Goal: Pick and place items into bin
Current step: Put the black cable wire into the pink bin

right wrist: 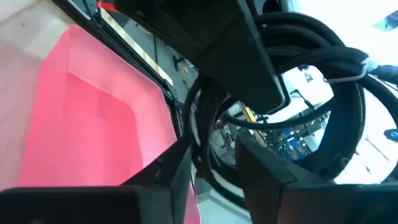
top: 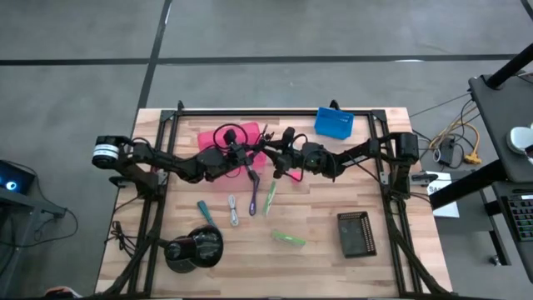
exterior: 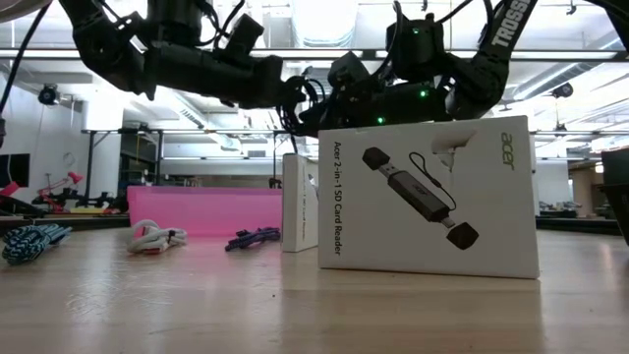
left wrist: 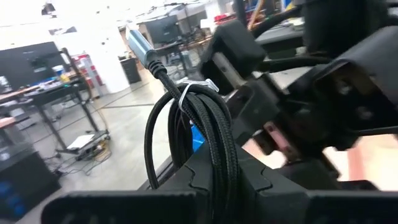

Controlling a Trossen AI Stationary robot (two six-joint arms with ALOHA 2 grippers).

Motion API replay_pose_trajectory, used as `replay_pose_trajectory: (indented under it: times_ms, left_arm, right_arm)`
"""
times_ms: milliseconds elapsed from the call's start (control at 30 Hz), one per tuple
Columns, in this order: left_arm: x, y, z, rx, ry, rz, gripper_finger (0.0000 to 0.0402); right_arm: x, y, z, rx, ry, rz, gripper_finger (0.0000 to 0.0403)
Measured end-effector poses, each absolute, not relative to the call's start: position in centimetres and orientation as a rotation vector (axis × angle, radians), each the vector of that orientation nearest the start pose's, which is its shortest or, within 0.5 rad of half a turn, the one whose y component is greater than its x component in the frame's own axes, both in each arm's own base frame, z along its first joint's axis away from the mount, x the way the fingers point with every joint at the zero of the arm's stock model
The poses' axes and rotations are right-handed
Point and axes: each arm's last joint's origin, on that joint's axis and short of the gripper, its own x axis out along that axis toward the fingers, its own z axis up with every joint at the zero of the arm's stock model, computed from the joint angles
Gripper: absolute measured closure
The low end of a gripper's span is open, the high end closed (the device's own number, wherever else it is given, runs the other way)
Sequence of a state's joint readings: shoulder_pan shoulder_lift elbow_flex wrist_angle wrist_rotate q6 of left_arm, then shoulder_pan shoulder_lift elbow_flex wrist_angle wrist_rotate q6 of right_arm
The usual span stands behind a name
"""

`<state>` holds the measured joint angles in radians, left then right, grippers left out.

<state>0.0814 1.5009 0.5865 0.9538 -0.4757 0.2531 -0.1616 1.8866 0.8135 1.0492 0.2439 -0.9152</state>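
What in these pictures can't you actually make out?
- High view: whether both grippers clamp the black coiled cable above the pink bin; the crossing arms hide it.
- Left wrist view: the left gripper grips the cable, but the bin is hidden.
- Right wrist view: the right gripper straddles the cable; contact is unclear.
- Low view: the white Acer card-reader box blocks the table behind it.

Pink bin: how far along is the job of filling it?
Nothing visibly lies in the pink bin yet. In hand: the left gripper pinches the black coiled cable over the bin, right gripper alongside it. Left on the table: purple cord, grey cord, teal cord, thin green-edged box, green packet.
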Motion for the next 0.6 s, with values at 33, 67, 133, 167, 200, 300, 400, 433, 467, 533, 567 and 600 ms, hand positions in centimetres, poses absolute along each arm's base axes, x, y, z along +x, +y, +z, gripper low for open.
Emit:
replay_pose_trajectory:
  times_ms: [33, 67, 133, 167, 200, 300, 400, 433, 467, 533, 567, 600]
  left_arm:
    - [28.97, 3.74, 21.29, 0.238, 0.036, 0.576, 0.0391]
    - [28.94, 3.80, 21.27, 0.238, 0.040, 0.595, 0.0391]
    - [28.89, 3.86, 21.25, 0.237, 0.044, 0.619, 0.0391]
    - [28.86, 3.88, 21.25, 0.237, 0.045, 0.623, 0.0391]
    - [28.84, 3.87, 21.25, 0.237, 0.045, 0.625, 0.0391]
    - [28.85, 3.86, 21.20, 0.238, 0.050, 0.623, 0.0391]
    - [28.85, 3.91, 21.14, 0.238, 0.069, 0.646, 0.0391]
    - [28.82, 3.95, 21.15, 0.237, 0.070, 0.662, 0.0391]
    - [28.75, 3.98, 21.16, 0.236, 0.071, 0.676, 0.0391]
    - [28.59, 4.02, 21.14, 0.234, 0.088, 0.692, 0.0391]
    - [28.49, 4.02, 21.15, 0.238, 0.105, 0.690, 0.0391]
    - [28.40, 4.00, 21.25, 0.244, 0.127, 0.687, 0.0391]
  right_arm:
    - [36.14, -6.63, 16.55, -0.902, 0.216, -0.381, 0.0280]
    - [36.11, -6.68, 16.55, -0.901, 0.227, -0.404, 0.0275]
    - [36.03, -6.85, 16.50, -0.898, 0.258, -0.455, 0.0268]
    - [35.99, -6.92, 16.48, -0.896, 0.274, -0.483, 0.0266]
    - [35.94, -7.00, 16.41, -0.894, 0.296, -0.509, 0.0265]
    - [35.79, -7.19, 16.27, -0.862, 0.336, -0.579, 0.0266]
    - [35.71, -7.28, 16.04, -0.819, 0.365, -0.612, 0.0270]
    - [35.69, -7.28, 15.93, -0.815, 0.374, -0.610, 0.0272]
    - [35.68, -7.29, 15.86, -0.817, 0.381, -0.607, 0.0273]
    - [35.67, -7.28, 15.76, -0.828, 0.395, -0.601, 0.0276]
    - [35.66, -7.27, 15.68, -0.831, 0.404, -0.596, 0.0277]
    - [35.65, -7.27, 15.58, -0.833, 0.414, -0.592, 0.0278]
